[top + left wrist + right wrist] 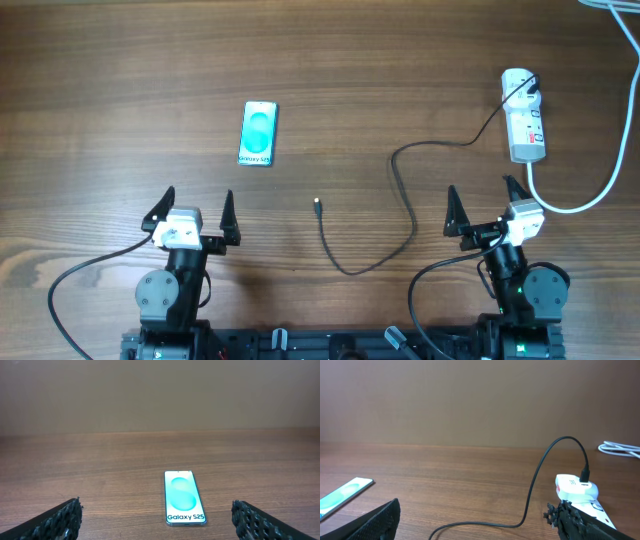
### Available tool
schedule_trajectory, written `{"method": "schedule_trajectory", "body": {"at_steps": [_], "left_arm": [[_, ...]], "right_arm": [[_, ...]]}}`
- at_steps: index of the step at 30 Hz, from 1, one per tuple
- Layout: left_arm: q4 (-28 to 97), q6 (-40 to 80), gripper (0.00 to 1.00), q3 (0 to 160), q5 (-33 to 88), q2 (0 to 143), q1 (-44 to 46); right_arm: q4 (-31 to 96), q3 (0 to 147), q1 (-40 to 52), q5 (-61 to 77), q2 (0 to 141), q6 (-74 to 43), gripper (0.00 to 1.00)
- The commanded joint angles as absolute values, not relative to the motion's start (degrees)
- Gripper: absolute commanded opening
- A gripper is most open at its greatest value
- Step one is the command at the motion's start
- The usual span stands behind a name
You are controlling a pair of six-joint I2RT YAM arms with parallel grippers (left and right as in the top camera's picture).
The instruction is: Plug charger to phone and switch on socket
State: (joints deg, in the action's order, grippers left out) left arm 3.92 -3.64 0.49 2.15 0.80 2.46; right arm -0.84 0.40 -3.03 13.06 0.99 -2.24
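The phone (258, 133) lies flat on the wooden table with a turquoise screen reading "Galaxy S25"; it shows in the left wrist view (183, 497) and at the left edge of the right wrist view (342, 495). The thin black charger cable (400, 215) curls across the table; its small plug tip (317, 203) lies free, and its black plug sits in the white socket strip (524, 118), also in the right wrist view (576, 486). My left gripper (196, 213) is open and empty, short of the phone. My right gripper (484, 205) is open and empty, near the socket.
A thick white cord (600, 190) runs from the socket's near end and curves over the table to its far right. More white cable (620, 450) lies at the far right. A plain wall stands behind the table.
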Motion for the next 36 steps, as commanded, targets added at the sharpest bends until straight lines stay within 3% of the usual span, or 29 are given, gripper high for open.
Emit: {"method": "schedule_trajectory", "body": {"at_steps": [1, 17, 20, 25, 31, 36], "left_arm": [[4.4, -4.3, 1.0, 0.3, 1.5, 0.4, 2.0], [4.1, -4.3, 1.0, 0.3, 0.5, 0.4, 2.0], [3.1, -4.1, 1.0, 0.3, 8.4, 0.4, 2.0], [7.6, 9.5, 1.0, 3.2, 11.4, 0.4, 2.0], [23.0, 11.2, 1.0, 19.4, 13.5, 6.3, 2.0], [36.6, 11.2, 1.0, 44.1, 20.0, 25.0, 2.0]], "right_arm": [[-1.0, 0.3, -2.8, 13.6, 0.3, -1.6, 1.0], [-1.0, 0.3, -2.8, 13.6, 0.3, -1.6, 1.0], [-1.0, 0.3, -2.8, 13.6, 0.3, -1.6, 1.0], [-1.0, 0.3, -2.8, 13.6, 0.3, -1.6, 1.0], [-1.0, 0.3, -2.8, 13.6, 0.3, -1.6, 1.0], [-1.0, 0.3, -2.8, 13.6, 0.3, -1.6, 1.0]]}}
